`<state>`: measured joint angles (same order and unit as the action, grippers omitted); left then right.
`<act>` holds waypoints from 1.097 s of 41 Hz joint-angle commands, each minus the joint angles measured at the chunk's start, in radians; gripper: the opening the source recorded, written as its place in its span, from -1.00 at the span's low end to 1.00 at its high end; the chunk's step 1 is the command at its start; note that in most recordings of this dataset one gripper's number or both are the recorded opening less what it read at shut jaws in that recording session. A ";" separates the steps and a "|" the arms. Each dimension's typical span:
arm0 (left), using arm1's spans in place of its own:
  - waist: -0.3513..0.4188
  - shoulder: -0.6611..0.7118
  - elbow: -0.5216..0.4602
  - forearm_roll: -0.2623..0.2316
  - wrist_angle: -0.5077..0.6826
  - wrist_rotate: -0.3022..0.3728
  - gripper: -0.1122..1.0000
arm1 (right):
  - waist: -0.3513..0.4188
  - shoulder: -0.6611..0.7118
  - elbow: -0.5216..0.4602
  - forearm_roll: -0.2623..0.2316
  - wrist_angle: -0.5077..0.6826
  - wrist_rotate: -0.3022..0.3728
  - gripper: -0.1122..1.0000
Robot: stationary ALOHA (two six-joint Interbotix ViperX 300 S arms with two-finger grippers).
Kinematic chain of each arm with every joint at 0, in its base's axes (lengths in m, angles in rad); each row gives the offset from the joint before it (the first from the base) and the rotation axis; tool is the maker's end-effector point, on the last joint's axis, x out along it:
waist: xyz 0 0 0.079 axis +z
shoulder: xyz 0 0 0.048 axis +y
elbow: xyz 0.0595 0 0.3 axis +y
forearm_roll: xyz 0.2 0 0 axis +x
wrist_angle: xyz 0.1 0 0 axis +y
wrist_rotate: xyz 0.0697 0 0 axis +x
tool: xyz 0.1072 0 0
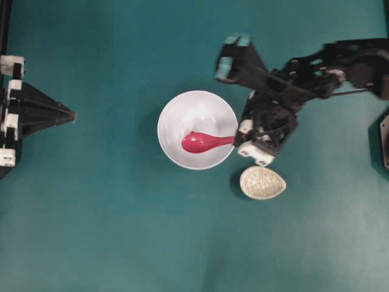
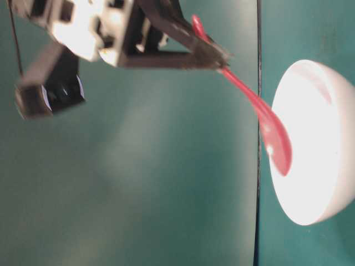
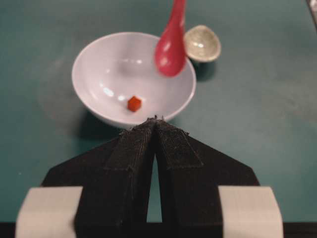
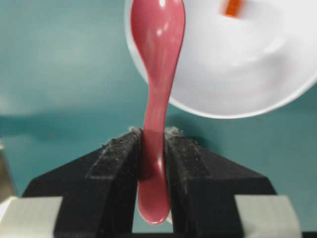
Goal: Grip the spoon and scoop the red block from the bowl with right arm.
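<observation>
We see right gripper (image 4: 153, 148) pinching pink spoon (image 4: 157, 74) by handle, scoop poised over white bowl (image 1: 182, 118). Red block (image 3: 134, 103) lies inside bowl. Left gripper (image 3: 155, 124) pressed together, well away from bowl.

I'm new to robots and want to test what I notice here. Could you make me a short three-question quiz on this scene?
1. True or false: the right tool is clamped on the spoon.
2. Where is the red block? A) in the spoon B) in the bowl C) in the speckled dish
3. Fill in: the left tool holds ____.

Key: 1 true; 2 B; 3 nothing.
</observation>
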<state>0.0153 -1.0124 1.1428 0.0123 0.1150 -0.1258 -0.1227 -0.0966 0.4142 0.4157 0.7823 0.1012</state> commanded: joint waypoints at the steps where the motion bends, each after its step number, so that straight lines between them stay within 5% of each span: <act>1: 0.002 0.006 -0.012 0.002 -0.006 0.002 -0.79 | 0.011 0.023 -0.083 -0.097 0.080 0.071 -0.40; 7: 0.000 0.005 -0.012 0.002 -0.008 0.006 -0.79 | 0.028 0.069 -0.143 -0.181 0.190 0.143 -0.40; 29: 0.002 -0.002 -0.014 0.006 -0.011 0.008 -0.79 | 0.029 0.163 -0.161 -0.187 0.212 0.155 -0.40; 45: 0.002 -0.002 -0.014 0.006 -0.012 0.008 -0.79 | 0.009 0.195 -0.169 -0.202 0.106 0.155 -0.40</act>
<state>0.0153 -1.0170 1.1428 0.0153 0.1150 -0.1197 -0.1074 0.1104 0.2792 0.2148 0.9112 0.2531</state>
